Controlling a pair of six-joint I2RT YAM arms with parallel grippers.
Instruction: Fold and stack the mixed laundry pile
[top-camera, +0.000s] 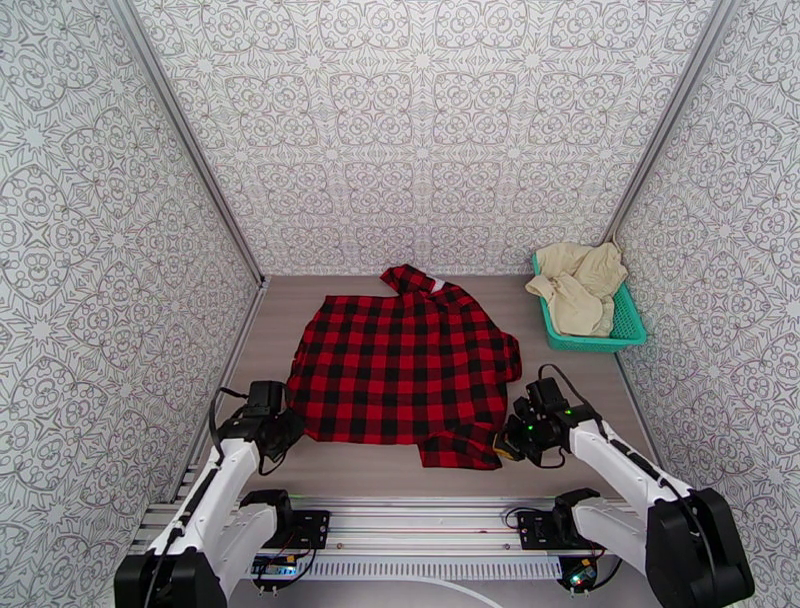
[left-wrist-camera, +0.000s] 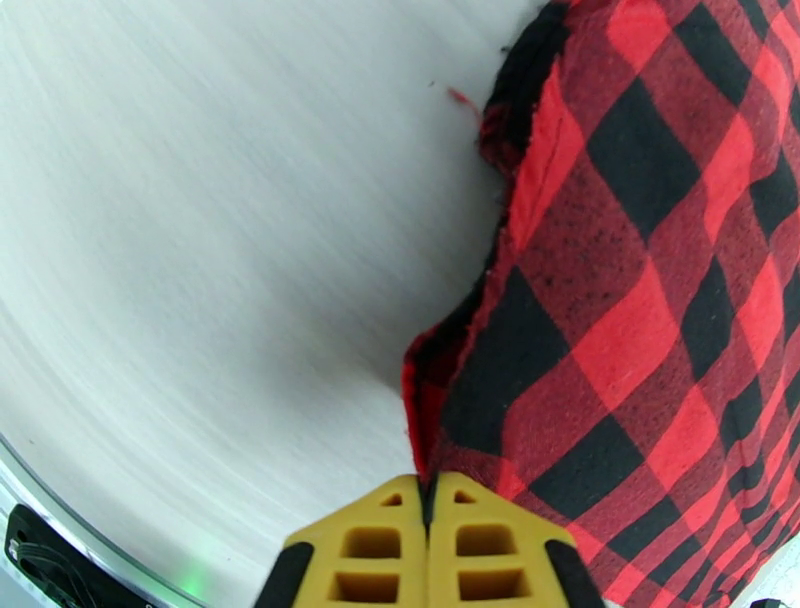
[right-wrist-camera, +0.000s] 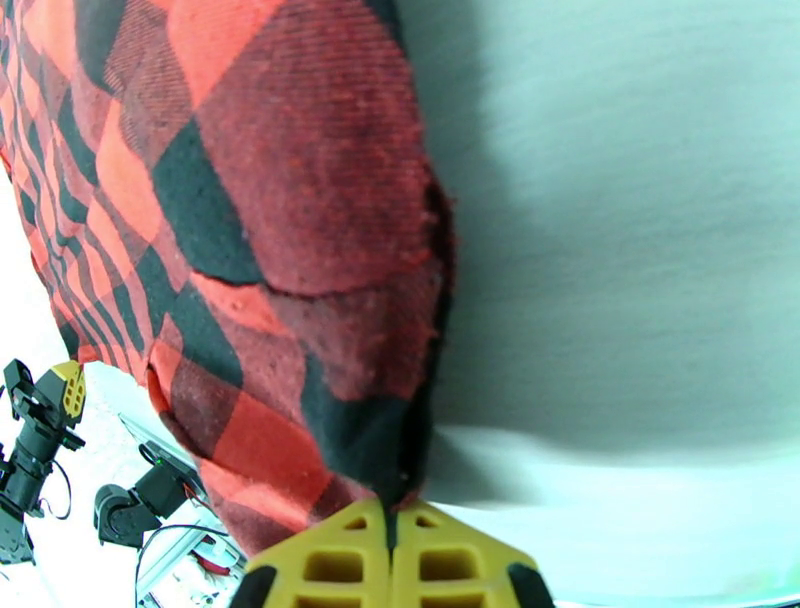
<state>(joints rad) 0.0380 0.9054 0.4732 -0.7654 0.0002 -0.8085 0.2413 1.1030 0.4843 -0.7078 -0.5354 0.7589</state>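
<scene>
Far left: patterned side wall, then a narrow band of bare grey table before the shirt's left edge. Next, left gripper at the near-left corner of the red-and-black checked flannel shirt, jaws pressed together on the hem. Seen from the left wrist: yellow fingertips closed, with the hem corner pinched in the seam between them, checked cloth spreading up and right, bare tabletop all along the left, and a loose red thread just off the cloth's edge.

Middle: shirt spread flat, collar toward the back wall, white label at the neck. Left and far edges fairly straight; near hem bunched into a lump toward the right. Open tabletop from the hem down to the aluminium rail.

Right: right gripper at that bunched near-right corner, jaws clamped shut on it. Seen from the right wrist: two overlapping layers of flannel with a frayed dark edge, gathered into the closed yellow fingertips, bare table to the right. Further right, a strip of open table, then the teal mesh basket against the right wall, well apart from the shirt. Cream-beige cloth pieces heaped inside, one draped over the rim.
</scene>
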